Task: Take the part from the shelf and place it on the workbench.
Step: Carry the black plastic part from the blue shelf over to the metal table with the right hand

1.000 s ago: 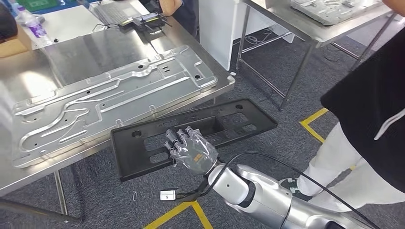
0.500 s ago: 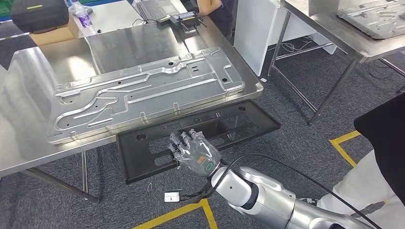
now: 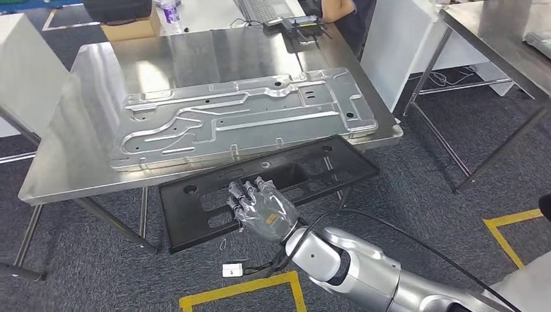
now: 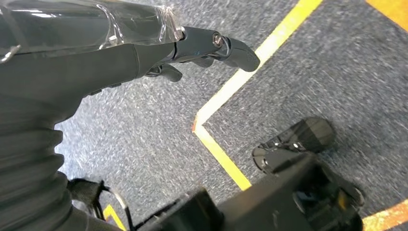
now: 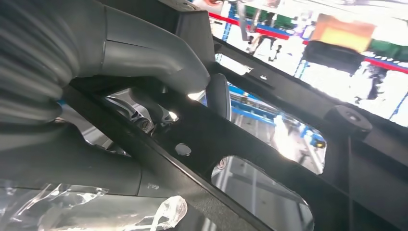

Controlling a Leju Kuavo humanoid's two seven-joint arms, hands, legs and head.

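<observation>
The black part (image 3: pixel 260 185) is held in the air by the right hand (image 3: pixel 260 207), whose fingers (image 3: pixel 243 194) curl over its near long edge; in the right wrist view the thumb (image 5: pixel 159 57) presses one face of a black bar of the part (image 5: pixel 231 144) while darker fingers close on the other. The part's far long edge overlaps the near rim of the steel worktop (image 3: pixel 78 130), lying ahead of the hand. It is a long, flat, matte black panel with several rectangular cut-outs, small round holes and a raised rim.

On the worktop, just beyond the hand, lies a large stamped silver metal plate (image 3: pixel 247 117) covering much of the surface beside the near edge. Farther off sit a cardboard box (image 3: pixel 133 29), a bottle (image 3: pixel 170 10) and a laptop (image 3: pixel 260 8). To the hand's right stands another steel table (image 3: pixel 494 32). Grey carpet (image 3: pixel 416 182) with yellow floor tape (image 3: pixel 240 286) lies below.

The left hand (image 4: pixel 144 53) hangs above the carpet, fingers extended and apart, holding nothing.
</observation>
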